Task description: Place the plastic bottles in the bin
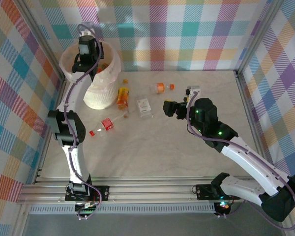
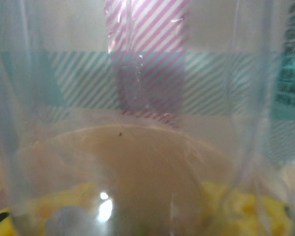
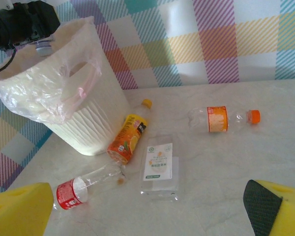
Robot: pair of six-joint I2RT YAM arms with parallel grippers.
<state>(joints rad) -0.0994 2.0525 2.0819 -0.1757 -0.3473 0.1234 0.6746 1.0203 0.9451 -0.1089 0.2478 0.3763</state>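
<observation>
From here the left fingers (image 2: pixel 278 216) grip a clear plastic bottle (image 2: pixel 137 147) above the bag-lined, cream-white round bin (image 1: pixel 102 94) at the far left corner of the table (image 1: pixel 187 147), best released squarely over its mouth, while the right fingers (image 3: pixel 19 211) gape wide and empty.

Top view is evenly lit and bright, with only soft shadows on the table (image 1: pixel 187 147). My left wrist feed is mush: hazy clear plastic (image 2: pixel 137 162) right against the lens, a white glare spot low down. Right wrist is crisp, but the yellow pads (image 3: pixel 19 209) in the bottom corners are blurred.
</observation>
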